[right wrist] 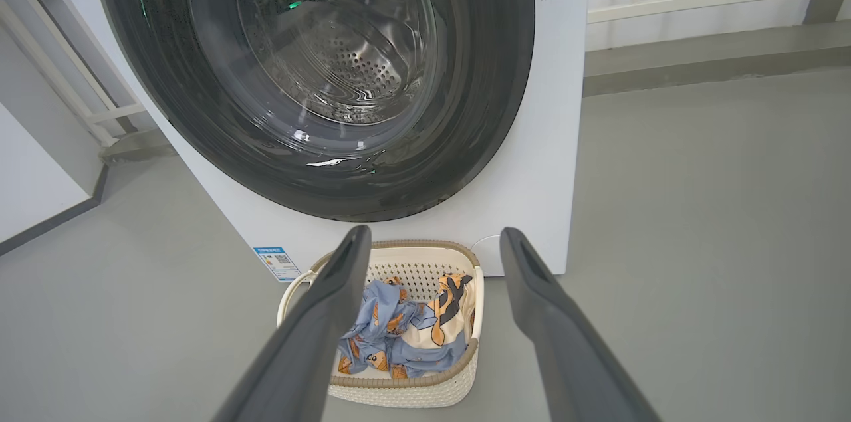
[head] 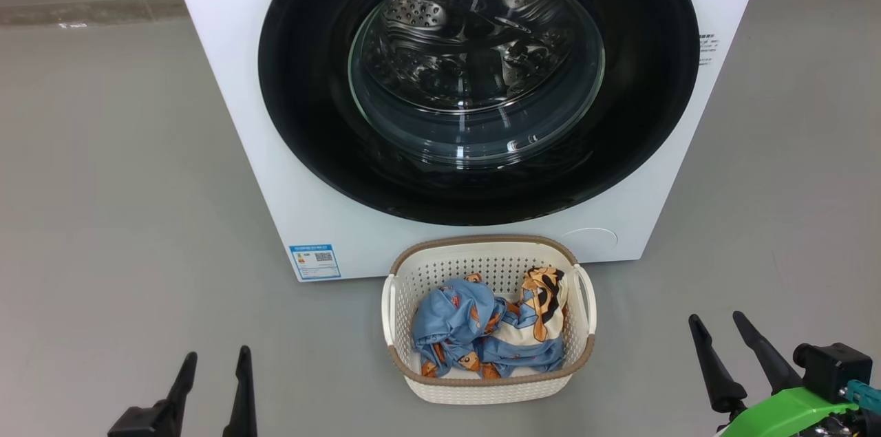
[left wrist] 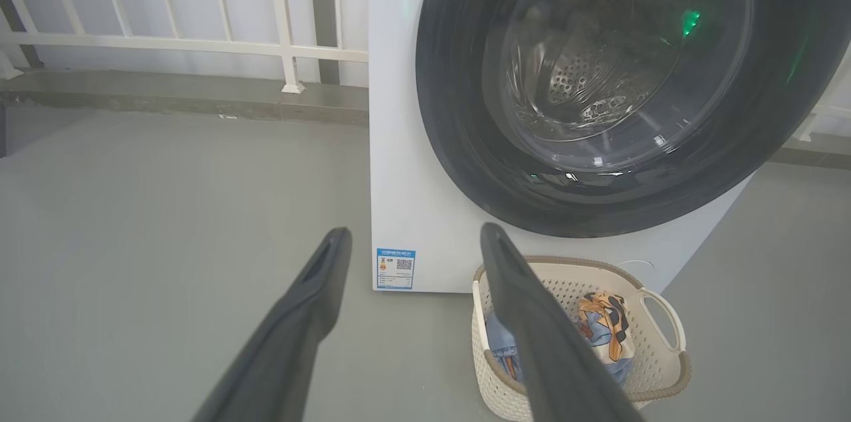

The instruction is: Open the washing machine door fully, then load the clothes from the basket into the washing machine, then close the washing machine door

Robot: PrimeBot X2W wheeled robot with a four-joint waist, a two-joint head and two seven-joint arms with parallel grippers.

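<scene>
Clothes (head: pixel 489 330) in basket (head: pixel 482 389), on floor (head: pixel 124 217) just before washing machine (head: pixel 234 79).

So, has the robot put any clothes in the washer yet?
Not yet. Done: nothing so far; the washing machine door looks shut on the washing machine. In hand: nothing; the left gripper and right gripper are open and empty, either side of the basket. Left to do: open the door fully, move the clothes from the basket into the machine, then close the door.
</scene>
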